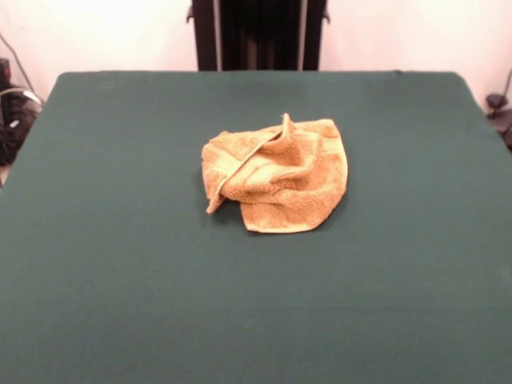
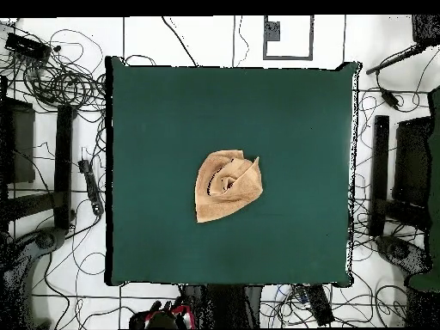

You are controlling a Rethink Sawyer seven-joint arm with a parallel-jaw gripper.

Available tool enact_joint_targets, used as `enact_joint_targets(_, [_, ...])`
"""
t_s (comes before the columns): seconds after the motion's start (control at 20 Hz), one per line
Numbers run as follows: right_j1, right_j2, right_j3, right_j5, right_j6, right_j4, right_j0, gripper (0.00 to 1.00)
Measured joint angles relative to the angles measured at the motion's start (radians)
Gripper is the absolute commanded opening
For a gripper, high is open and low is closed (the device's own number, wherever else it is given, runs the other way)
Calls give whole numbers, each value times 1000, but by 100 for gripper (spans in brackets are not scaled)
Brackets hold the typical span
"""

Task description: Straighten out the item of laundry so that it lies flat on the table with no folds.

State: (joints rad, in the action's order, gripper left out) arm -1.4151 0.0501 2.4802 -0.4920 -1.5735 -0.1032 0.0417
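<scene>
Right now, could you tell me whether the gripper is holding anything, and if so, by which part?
Nothing is held: the gripper is open and off the table, and the crumpled towel lies alone on the table.

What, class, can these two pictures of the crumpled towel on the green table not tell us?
1. The towel: its underside and the layers tucked inside the folds are hidden by its own upper flaps in both views.
2. The gripper: the overhead view shows it only in part, at the bottom edge; the front view has only the dark pedestal at the top edge.
3. The table: its near edge is cut off at the bottom of the front view.
</scene>
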Motion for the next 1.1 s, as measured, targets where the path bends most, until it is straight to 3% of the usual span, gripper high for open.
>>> enact_joint_targets(0.55, [76,-18,-59,-10,0,25,-90,100])
enact_joint_targets(1.1, [131,-18,-172,-30,0,29,-98,100])
